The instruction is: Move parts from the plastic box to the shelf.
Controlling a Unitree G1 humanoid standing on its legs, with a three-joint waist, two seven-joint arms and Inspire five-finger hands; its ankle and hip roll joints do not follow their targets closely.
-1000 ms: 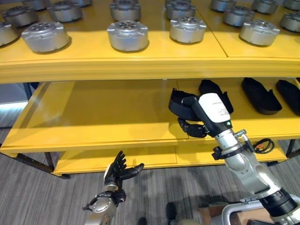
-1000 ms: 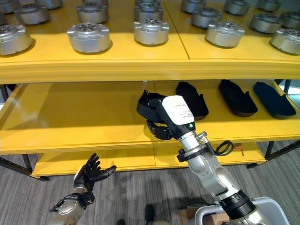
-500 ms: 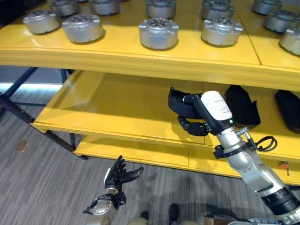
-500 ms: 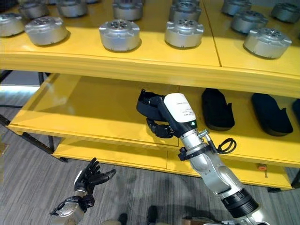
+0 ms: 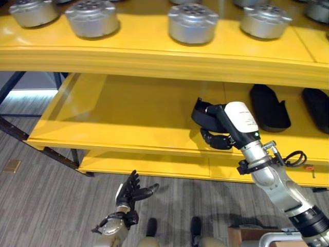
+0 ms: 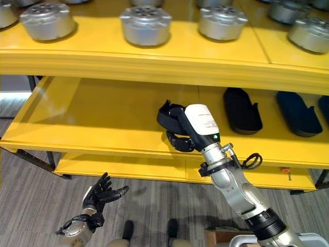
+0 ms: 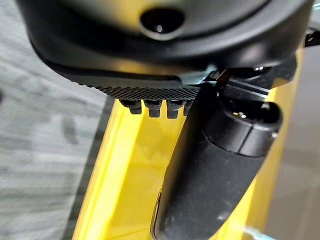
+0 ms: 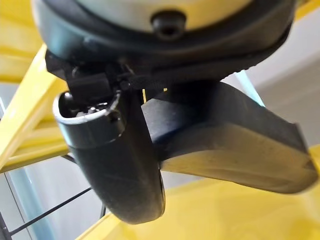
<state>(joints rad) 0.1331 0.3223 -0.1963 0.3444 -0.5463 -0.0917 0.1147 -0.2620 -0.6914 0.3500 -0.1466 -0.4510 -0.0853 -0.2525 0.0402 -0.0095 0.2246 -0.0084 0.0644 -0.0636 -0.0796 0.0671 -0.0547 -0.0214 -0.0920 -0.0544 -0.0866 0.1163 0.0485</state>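
While the left hand (image 5: 134, 191) hangs low by the floor with its fingers spread loose and nothing in them, it looks parked out of the way so the other arm has room to work. My guess is it's just idle for this step.

Over on the middle shelf (image 5: 118, 123), the right hand (image 5: 218, 131) has its fingers and thumb curled round a black part (image 5: 204, 114). The part sticks out past the fingertips, toward the back of the shelf, and the wrist view shows the thumb (image 8: 112, 160) lying along it with the part's dark bulk beside it. Can't tell if the part is touching the shelf yet or hovering just above it. Looks like the set-down step, grip not let go.

Beyond the knuckles, further right, three more black parts (image 5: 269, 107) lie flat in a row on the same level, so the held one is probably meant to line up beside them.

Above the fingers, the top shelf carries round silver parts (image 5: 193, 22) in neat rows.
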